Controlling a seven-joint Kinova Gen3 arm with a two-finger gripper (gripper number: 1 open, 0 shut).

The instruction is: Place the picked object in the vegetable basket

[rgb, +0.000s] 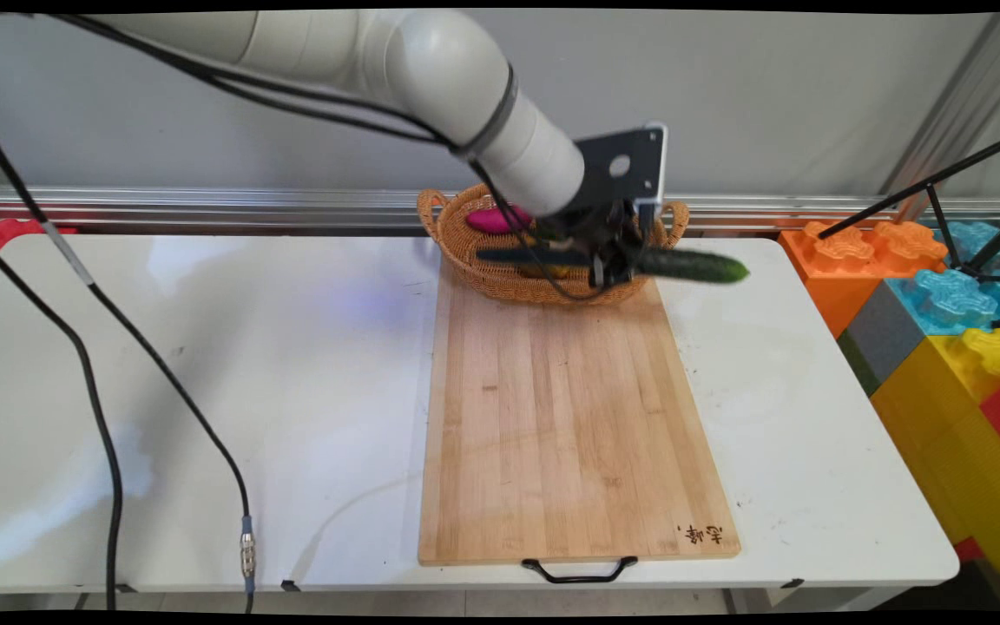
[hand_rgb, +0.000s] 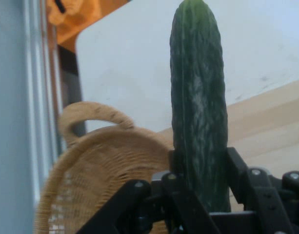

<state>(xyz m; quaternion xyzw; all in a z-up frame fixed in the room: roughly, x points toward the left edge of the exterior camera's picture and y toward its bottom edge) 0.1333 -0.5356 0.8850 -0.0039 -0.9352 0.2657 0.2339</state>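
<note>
The gripper (rgb: 615, 260) is positioned above the right half of the wicker basket (rgb: 500, 282), at the far end of the board (rgb: 565, 417). Its fingers are clamped on a dark green cucumber (rgb: 695, 265), which is held clear of the table (rgb: 205, 391) and lies roughly horizontal in the main view, with its free end projecting to the right past the basket's right handle and out over the white table surface. In the hand view the cucumber (hand_rgb: 198, 112) rises from between the two fingers (hand_rgb: 239, 168), which press against its sides near its lower end; the gripper (hand_rgb: 200, 195) linkage fills the bottom edge, and the basket (hand_rgb: 100, 180) rim and one handle appear to the left and below. The basket stands on the far edge of the board, touching it, and backs onto the aluminium rail (rgb: 205, 208) along the wall. Inside the basket a magenta item (rgb: 493, 220) lies at the left, and a yellow-orange item is partly hidden under the arm; its kind cannot be determined. The board lies lengthwise toward the near side of the table, with a black handle (rgb: 580, 571) at its near edge and a small mark at its near right corner. Large coloured blocks (rgb: 943, 321) are stacked just beside the table's right end. Black cables (rgb: 101, 408) hang across the left part of the table.
</note>
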